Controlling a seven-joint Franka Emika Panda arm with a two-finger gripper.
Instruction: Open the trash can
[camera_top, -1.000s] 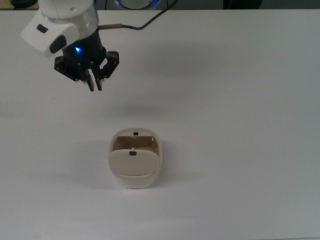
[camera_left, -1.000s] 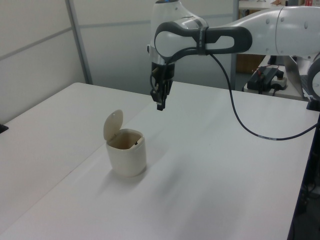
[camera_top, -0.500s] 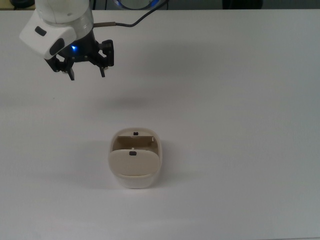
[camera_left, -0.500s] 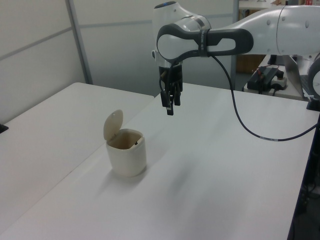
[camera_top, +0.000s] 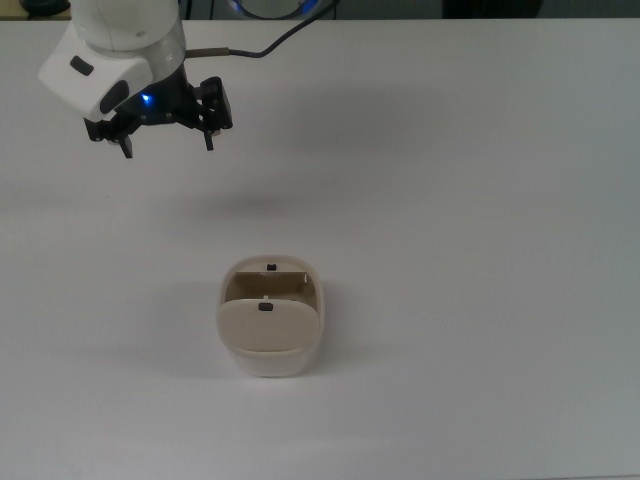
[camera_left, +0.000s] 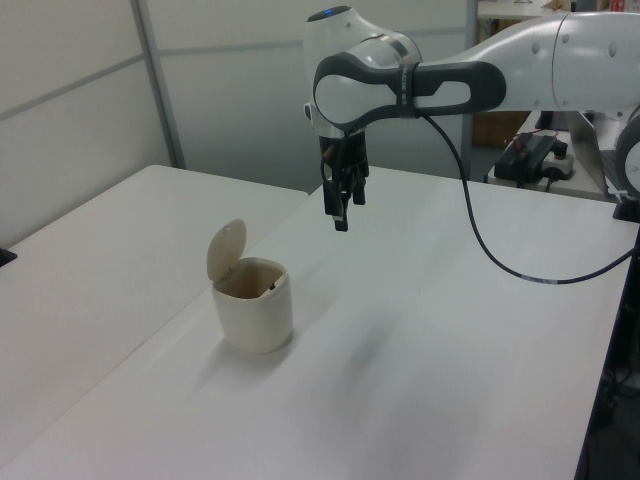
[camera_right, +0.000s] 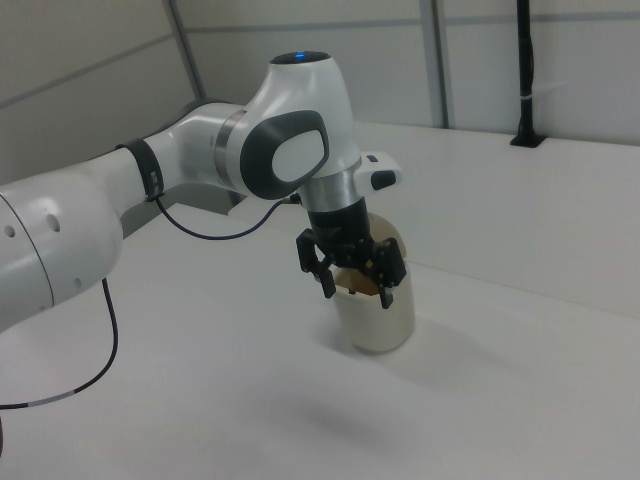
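Trash can first: in the top view the small cream-white plastic trash can (camera_top: 270, 317) with rounded sides is sitting near the middle of the white worktop (camera_top: 480, 250), its beige flat lid (camera_top: 266, 327) already tilting up and the hollow inside showing. It is looking light and thin-walled, smooth enough to slide if pushed sideways, so any contact is best kept to the lid's edge by the tiny black button (camera_top: 266, 307), pressing straight down. The black two-finger gripper (camera_top: 168, 146) is hanging well apart from the can, toward the top view's upper left, fingers spread wide and carrying nothing.

In the left view the lid (camera_left: 226, 250) is standing nearly upright above the can's rim (camera_left: 251, 276), and the gripper (camera_left: 342, 209) is hovering high over the worktop, touching nothing.

In the right view the gripper (camera_right: 356, 276) is spreading its fingers in front of the can (camera_right: 382, 310), which is partly hidden behind it; nothing is between the fingers.
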